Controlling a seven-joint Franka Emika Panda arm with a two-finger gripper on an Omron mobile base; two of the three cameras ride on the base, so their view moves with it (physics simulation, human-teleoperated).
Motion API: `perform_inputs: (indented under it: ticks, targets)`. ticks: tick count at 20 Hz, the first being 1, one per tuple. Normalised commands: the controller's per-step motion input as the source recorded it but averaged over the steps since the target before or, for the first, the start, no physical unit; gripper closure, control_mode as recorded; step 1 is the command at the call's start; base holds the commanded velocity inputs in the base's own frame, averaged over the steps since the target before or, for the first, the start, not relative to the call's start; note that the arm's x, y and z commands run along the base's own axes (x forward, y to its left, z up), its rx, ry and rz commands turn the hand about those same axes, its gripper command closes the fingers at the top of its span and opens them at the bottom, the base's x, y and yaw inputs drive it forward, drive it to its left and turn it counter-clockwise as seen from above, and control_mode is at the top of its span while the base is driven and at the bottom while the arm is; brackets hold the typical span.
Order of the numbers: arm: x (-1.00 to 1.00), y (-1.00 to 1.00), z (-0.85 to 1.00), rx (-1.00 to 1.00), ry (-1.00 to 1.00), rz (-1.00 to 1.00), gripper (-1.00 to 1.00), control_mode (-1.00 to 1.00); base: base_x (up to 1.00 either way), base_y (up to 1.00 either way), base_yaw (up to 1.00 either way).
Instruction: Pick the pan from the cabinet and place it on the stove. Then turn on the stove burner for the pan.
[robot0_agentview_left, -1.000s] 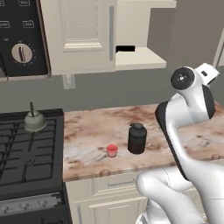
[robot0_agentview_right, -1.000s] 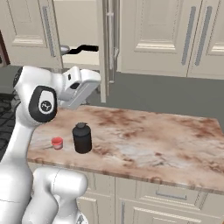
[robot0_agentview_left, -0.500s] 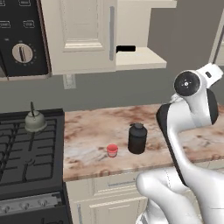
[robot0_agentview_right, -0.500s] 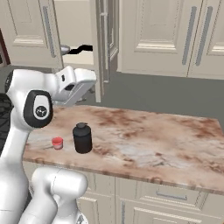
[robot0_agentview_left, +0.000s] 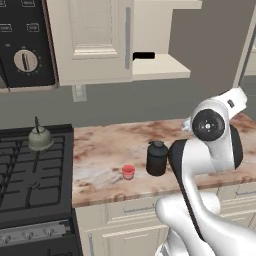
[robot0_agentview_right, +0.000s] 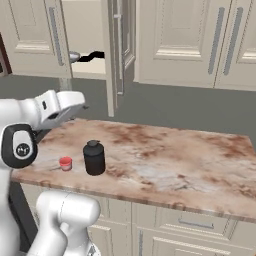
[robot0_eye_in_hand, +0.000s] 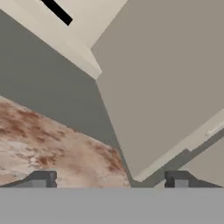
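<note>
Kitchen, left base view: marbled brown counter ran beside the stove, with the cabinet open above it.
Pan, left base view: the pan's black handle stuck out past the door edge on the beige shelf; the bowl was hidden behind the door.
Counter things: a black jar stood just beside a small red cup; I could not see inside either.
Stove top: a grey-green kettle sat on the rear grate; the burners nearer the front were bare.
Right base view: the pan showed as a silvery rim behind the left door, its handle pointing toward the gap between the doors.
Shelf contents: nothing but the pan visible on it from this side.
Arm: the white arm's hand hung over the counter's left end, below the shelf and well apart from the pan.
Hand view: the gripper had its fingertips spread wide, nothing between them; cabinet door and wall ahead, the black handle at the top.
Handling, my guess: stiff metal, fairly weighty, slick at the rim; the long handle looked the sensible place to take hold, near the bowl so it would not droop.
</note>
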Motion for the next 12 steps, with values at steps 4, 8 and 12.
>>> perform_inputs:
  ticks: [4, 8, 12]
  targets:
    - [0.02, 0.54, 0.03, 0.07, -0.03, 0.17, -1.00, -1.00, 0.00, 0.00, 0.00]
    - [0.17, 0.57, 0.03, 0.14, -0.03, 0.20, -1.00, -1.00, 0.00, 0.00, 0.00]
    - [0.12, 0.47, 0.00, 0.18, -0.09, 0.22, -1.00, -1.00, 0.00, 0.00, 0.00]
